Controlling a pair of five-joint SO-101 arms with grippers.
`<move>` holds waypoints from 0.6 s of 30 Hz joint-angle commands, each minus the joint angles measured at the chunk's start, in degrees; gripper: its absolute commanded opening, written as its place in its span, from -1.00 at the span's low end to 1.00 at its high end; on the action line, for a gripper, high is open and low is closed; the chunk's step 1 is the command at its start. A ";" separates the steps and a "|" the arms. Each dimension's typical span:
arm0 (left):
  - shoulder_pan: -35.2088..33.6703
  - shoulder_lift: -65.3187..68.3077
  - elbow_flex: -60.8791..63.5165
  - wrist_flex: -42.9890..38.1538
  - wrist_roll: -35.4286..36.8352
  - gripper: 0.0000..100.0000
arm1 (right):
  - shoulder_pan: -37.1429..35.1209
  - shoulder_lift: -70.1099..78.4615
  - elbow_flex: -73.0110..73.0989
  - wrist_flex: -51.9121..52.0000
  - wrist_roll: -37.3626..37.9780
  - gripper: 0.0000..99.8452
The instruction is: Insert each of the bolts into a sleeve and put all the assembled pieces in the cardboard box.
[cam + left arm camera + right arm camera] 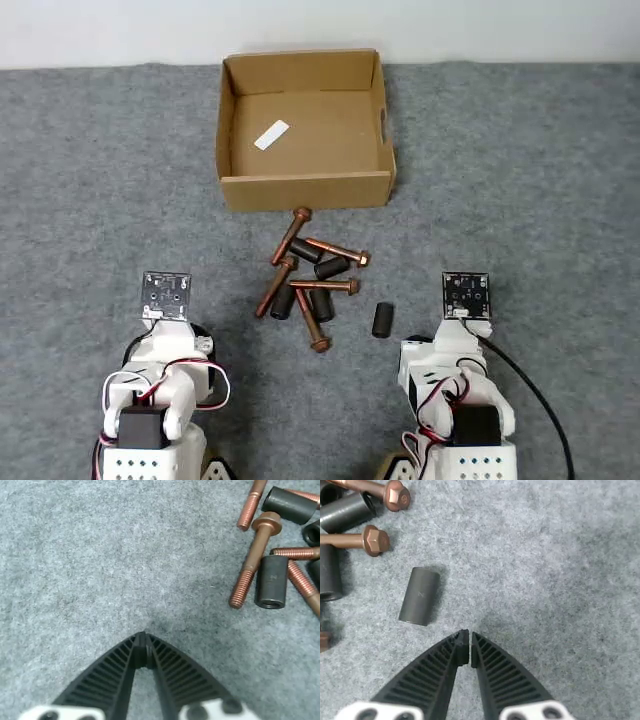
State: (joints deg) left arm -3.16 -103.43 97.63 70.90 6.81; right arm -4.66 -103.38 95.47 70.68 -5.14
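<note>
No piece looks assembled yet; the open brown cardboard box [305,190] holds a white slip [271,135] and no bolts; the copper-coloured hex-head bolts [290,237] and black cylindrical sleeves [331,268] lie loose in a heap on the grey carpet [520,200] near the box; one lone sleeve [419,596] lies near the right gripper [470,647]; it and the left gripper [145,650] are both closed on nothing.

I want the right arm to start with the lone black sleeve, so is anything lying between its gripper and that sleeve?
Nothing visible. The lone sleeve lies on bare grey carpet just ahead of the right gripper. The bolts and other sleeves lie beyond it, not touching it.
</note>
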 commanded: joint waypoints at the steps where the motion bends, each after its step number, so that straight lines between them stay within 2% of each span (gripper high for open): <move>1: -0.53 -0.09 -1.10 0.18 -0.35 -0.99 | 0.57 -0.31 0.97 -0.48 -0.26 -0.98; 14: -0.53 -0.09 -1.10 0.18 -0.35 -0.99 | 0.57 -0.40 0.97 -0.48 -0.26 -0.98; 18: -0.53 -0.09 -1.10 0.18 -0.35 -0.99 | -2.33 -0.40 0.97 -0.48 -0.44 -0.98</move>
State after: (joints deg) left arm -3.16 -103.43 97.63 70.90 6.81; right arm -4.84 -103.38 95.47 70.68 -5.14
